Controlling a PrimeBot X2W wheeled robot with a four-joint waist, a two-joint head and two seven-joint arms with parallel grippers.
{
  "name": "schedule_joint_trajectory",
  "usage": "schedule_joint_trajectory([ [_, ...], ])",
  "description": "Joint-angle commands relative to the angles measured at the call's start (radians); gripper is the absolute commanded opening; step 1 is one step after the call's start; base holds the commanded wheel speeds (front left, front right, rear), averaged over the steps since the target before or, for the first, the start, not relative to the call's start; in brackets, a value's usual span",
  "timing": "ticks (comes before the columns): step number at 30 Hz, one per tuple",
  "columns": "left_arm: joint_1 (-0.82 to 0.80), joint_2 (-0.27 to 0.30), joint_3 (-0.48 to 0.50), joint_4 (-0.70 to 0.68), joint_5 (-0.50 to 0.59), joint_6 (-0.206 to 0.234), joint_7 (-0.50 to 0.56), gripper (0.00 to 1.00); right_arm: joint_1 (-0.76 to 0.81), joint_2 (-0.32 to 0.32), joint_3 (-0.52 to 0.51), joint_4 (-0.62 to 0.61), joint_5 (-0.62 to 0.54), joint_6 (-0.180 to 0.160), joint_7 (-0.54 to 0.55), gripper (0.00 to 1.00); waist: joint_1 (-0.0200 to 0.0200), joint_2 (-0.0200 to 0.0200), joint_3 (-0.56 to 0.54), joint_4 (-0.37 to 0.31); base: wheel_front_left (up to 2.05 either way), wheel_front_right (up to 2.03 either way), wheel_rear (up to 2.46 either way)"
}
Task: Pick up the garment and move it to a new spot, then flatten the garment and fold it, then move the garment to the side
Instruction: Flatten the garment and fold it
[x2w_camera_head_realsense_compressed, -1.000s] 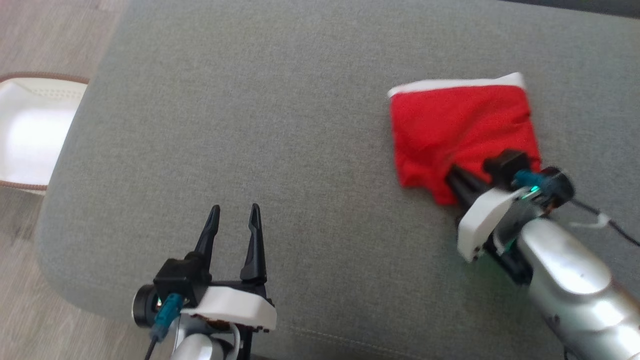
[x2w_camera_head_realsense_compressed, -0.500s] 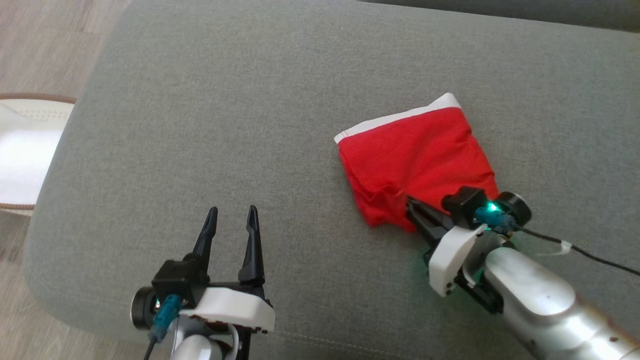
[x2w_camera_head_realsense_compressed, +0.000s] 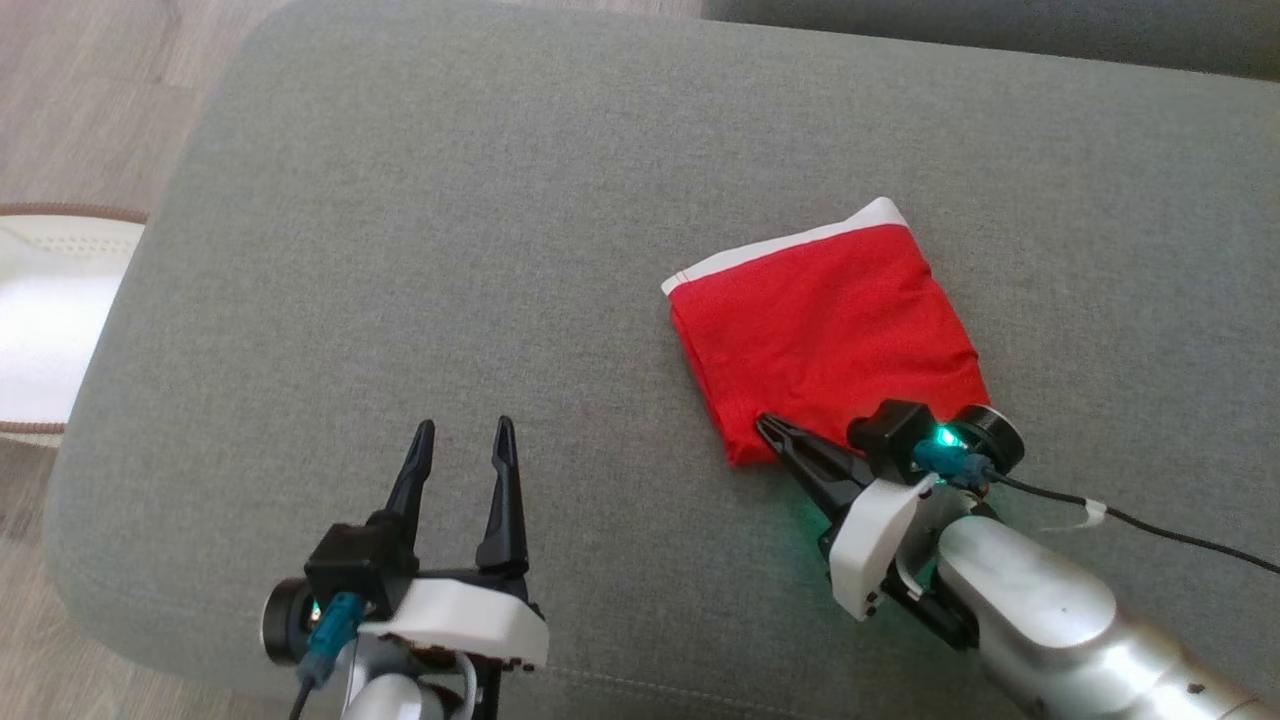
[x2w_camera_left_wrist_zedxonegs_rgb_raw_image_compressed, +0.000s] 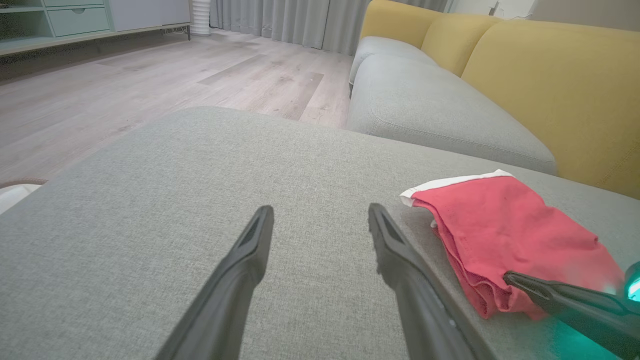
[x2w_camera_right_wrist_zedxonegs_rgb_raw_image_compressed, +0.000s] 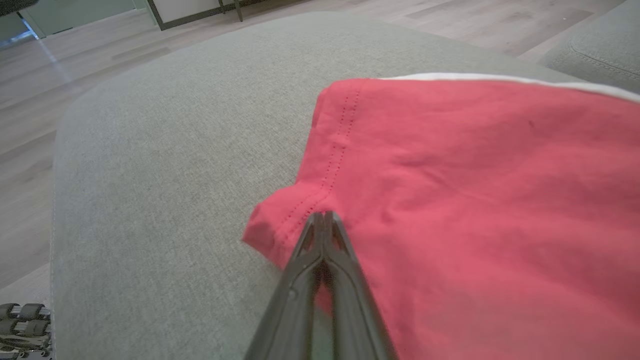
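While pinched at its hem, the folded garment (x2w_camera_head_realsense_compressed: 830, 330) was judged to be on its move aside.
Right gripper (x2w_camera_head_realsense_compressed: 768, 428) was clenched on cloth at its tips; left gripper (x2w_camera_head_realsense_compressed: 462, 432) was spread, empty; release was called for next.

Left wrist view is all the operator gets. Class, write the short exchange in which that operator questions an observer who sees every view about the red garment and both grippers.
Operator: Are the other arm's jaws open or shut?
Observer: Shut; the right wrist view shows the right gripper with fingers pressed together.
Operator: Where on the garment are its tips?
Observer: On the dotted hem stitching near a corner; whether cloth is pinched, I cannot tell.
Operator: Where is my left gripper?
Observer: Head view: by the cushion's near edge, apart from the garment.
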Motion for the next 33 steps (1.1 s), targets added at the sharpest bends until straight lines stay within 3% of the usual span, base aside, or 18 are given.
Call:
schedule_joint_trajectory([
  [1,0.0,-0.002,0.041,-0.028,-0.005,-0.001,-0.012,1.0,-0.007,0.018,0.005,-0.018,0.018,0.008,-0.01,0.0,0.0,0.0,-0.008,-0.001,0.0,0.0,0.0],
  [16,0.046,-0.002,0.086,-0.012,0.003,-0.011,-0.012,1.0,0.069,0.029,0.079,-0.019,0.095,0.008,0.06,0.0,0.0,0.0,-0.097,-0.058,0.0,0.0,0.0],
  [19,0.064,-0.002,0.106,-0.009,0.008,-0.017,-0.012,1.0,0.086,0.022,0.052,-0.033,0.109,0.008,0.036,0.0,0.0,0.0,-0.131,-0.073,0.0,0.0,0.0],
  [23,0.094,-0.002,0.141,-0.01,0.02,-0.027,-0.012,1.0,0.126,0.0,-0.059,-0.061,0.127,0.008,-0.023,0.0,0.0,0.0,-0.175,-0.088,0.0,0.0,0.0],
  [24,0.104,-0.002,0.152,-0.01,0.023,-0.03,-0.012,1.0,0.139,-0.009,-0.096,-0.066,0.123,0.008,-0.036,0.11,0.0,0.0,-0.187,-0.093,0.0,0.0,0.0],
  [25,0.114,-0.002,0.162,-0.01,0.028,-0.034,-0.012,1.0,0.156,-0.017,-0.137,-0.073,0.117,0.008,-0.047,0.33,0.0,0.0,-0.198,-0.097,0.0,0.0,0.0],
  [26,0.124,-0.002,0.172,-0.01,0.033,-0.039,-0.012,1.0,0.174,-0.025,-0.182,-0.081,0.109,0.008,-0.057,0.48,0.0,0.0,-0.204,-0.101,0.0,0.0,0.0],
  [28,0.142,-0.002,0.192,-0.013,0.045,-0.048,-0.012,1.0,0.211,-0.041,-0.282,-0.105,0.082,0.008,-0.073,1.0,0.0,0.0,-0.214,-0.11,0.0,0.0,0.0],
  [33,0.178,0.004,0.23,-0.013,0.074,-0.077,-0.012,1.0,0.342,-0.047,-0.546,-0.187,-0.009,0.008,-0.085,1.0,0.0,0.0,-0.231,-0.13,0.0,0.0,0.0],
])
